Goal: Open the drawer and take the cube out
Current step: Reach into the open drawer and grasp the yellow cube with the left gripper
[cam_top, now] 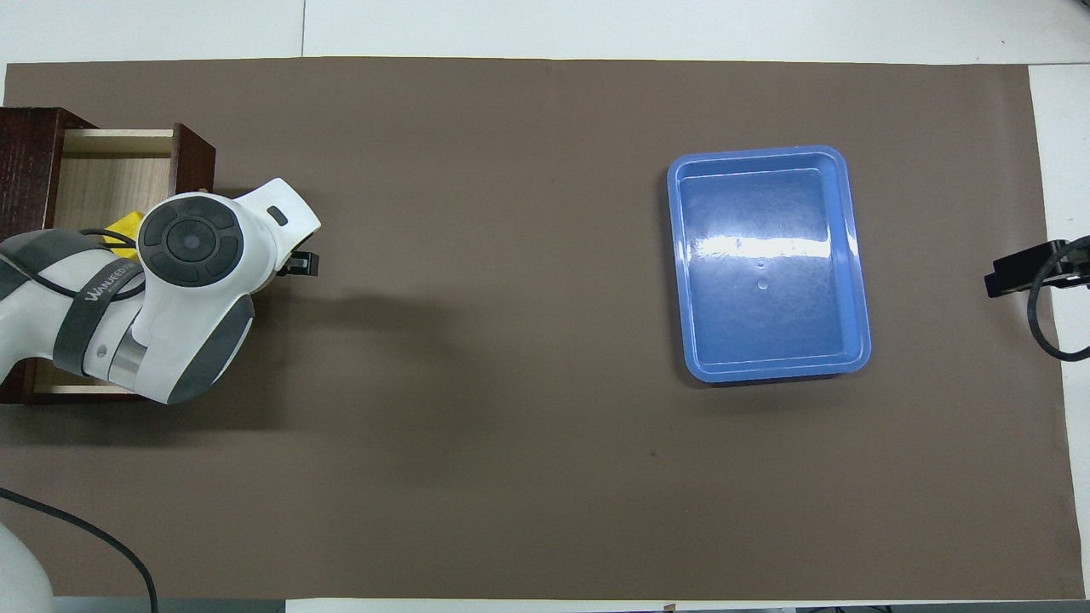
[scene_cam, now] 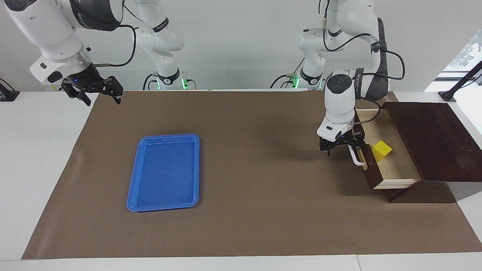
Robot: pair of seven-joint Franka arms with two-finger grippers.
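Here we count two arms, two grippers, one drawer, one cube and one tray. The drawer [scene_cam: 391,158] stands pulled out of its dark brown wooden box [scene_cam: 433,141] at the left arm's end of the table, and its pale light-wood floor is exposed. The single yellow cube [scene_cam: 382,150] lies inside the drawer on that floor, just beside the drawer's front panel. The left gripper [scene_cam: 340,147] sits low at the white bar handle [scene_cam: 356,156] on the drawer's front; its fingers are parted, not closed on the handle. In the overhead view the left arm's wrist covers most of the drawer's opening, and only a corner of the cube [cam_top: 119,232] shows beside it. The right gripper [scene_cam: 101,92] hangs in the air over the edge of the mat at the right arm's end of the table, with its fingers spread apart and nothing between them; this arm waits. The one blue tray [scene_cam: 164,172] lies flat on the mat toward the right arm's end, well apart from the drawer, with nothing in it. A brown mat [scene_cam: 244,169] covers most of the white table [scene_cam: 34,158], and a plain white wall rises by the robots' bases.
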